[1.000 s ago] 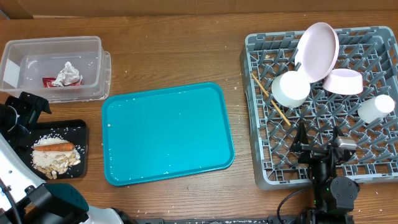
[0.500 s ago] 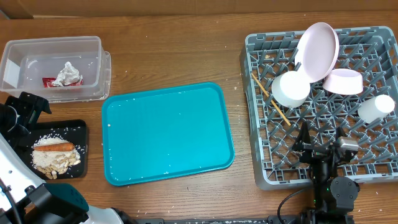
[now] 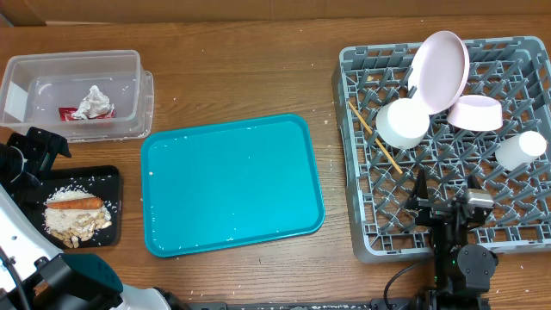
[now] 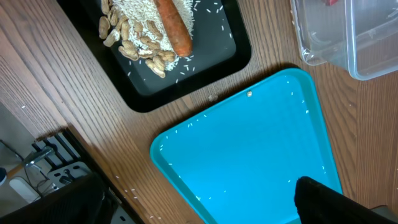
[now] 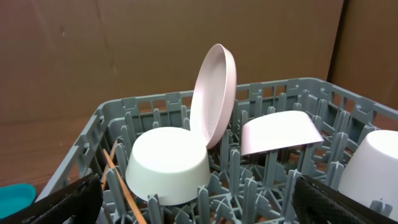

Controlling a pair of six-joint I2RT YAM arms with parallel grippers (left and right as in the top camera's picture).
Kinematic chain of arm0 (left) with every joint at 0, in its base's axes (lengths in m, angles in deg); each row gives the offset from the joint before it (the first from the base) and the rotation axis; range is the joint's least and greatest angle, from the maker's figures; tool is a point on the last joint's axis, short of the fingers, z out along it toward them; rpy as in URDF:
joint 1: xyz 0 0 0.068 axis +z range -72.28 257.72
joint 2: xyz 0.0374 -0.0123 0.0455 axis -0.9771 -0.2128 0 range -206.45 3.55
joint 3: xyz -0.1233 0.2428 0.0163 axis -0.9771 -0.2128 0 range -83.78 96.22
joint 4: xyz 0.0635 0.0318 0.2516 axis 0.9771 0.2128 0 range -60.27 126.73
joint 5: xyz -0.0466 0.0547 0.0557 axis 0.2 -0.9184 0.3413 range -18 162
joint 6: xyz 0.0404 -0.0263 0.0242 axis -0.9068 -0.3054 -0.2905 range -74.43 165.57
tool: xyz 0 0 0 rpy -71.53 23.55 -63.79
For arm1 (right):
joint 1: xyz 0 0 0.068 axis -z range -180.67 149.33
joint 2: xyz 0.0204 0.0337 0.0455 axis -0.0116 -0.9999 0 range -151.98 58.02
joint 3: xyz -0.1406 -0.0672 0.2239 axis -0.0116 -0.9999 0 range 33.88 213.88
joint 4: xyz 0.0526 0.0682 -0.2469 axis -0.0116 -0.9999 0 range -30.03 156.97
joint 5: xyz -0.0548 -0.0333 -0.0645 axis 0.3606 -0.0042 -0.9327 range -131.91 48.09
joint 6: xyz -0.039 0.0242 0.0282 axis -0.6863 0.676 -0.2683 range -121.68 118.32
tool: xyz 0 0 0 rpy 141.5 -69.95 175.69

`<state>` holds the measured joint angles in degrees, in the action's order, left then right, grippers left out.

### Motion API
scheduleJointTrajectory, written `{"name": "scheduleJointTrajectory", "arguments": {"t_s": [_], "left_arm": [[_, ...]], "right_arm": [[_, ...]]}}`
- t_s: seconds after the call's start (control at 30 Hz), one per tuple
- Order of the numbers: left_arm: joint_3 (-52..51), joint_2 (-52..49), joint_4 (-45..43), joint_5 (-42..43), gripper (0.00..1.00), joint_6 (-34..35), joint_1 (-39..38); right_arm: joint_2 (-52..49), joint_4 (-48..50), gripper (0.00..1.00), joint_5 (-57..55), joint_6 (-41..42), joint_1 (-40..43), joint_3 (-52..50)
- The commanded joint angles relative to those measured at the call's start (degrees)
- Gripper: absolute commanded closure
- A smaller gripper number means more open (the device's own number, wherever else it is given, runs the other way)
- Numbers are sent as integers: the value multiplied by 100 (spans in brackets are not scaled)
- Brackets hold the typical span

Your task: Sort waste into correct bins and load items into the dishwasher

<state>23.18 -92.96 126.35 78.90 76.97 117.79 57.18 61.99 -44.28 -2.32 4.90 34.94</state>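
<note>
The grey dish rack [image 3: 370, 232] at the right holds the upright pink-white plate [image 3: 441, 69], upturned white bowl [image 3: 402, 123], pink bowl [image 3: 475, 113], white cup [image 3: 520, 149] and wooden chopsticks [image 3: 374, 136]. The clear tub [image 3: 129, 95] holds the foil ball [image 3: 92, 102] and red wrapper [image 3: 67, 113]. The black tray [image 3: 112, 185] holds the carrot [image 3: 73, 203] and the rice and scraps [image 3: 77, 221]. My right gripper [image 3: 444, 191] is open and empty over the rack's front part. My left gripper [image 3: 34, 153] is open and empty beside the black tray.
The large teal tray [image 3: 232, 185] lies mid-table between the bins and the rack, with a few rice grains on it. The left wrist view shows the black tray [image 4: 205, 68], the tub's corner [image 4: 336, 43] and the teal tray [image 4: 261, 149]. A brown wall stands behind the rack [image 5: 93, 134].
My right gripper has shifted very slightly to the right over the rack's front. Nothing else has moved.
</note>
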Motion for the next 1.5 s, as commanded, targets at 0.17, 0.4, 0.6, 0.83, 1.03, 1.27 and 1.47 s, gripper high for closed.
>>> {"name": "scheduleJointTrajectory", "arguments": {"t_s": [0.17,0.4,0.6,0.83,1.03,1.27,1.47], "left_arm": [[-11,116,0,20,0,35,2],[-11,116,0,20,0,35,2],[-11,116,2,20,0,35,2],[-11,116,0,20,0,35,2],[-11,116,0,20,0,35,2],[-11,116,2,20,0,35,2],[-11,116,0,20,0,35,2]], "right_arm": [[70,42,0,-9,72,-284,-61],[70,42,0,-13,782,-238,-61],[70,42,0,-70,643,-238,-61],[68,42,0,-7,647,-238,-61],[68,42,0,-7,647,-238,-61],[68,42,0,-7,647,-238,-61],[68,42,0,-7,647,-238,-59]]}}
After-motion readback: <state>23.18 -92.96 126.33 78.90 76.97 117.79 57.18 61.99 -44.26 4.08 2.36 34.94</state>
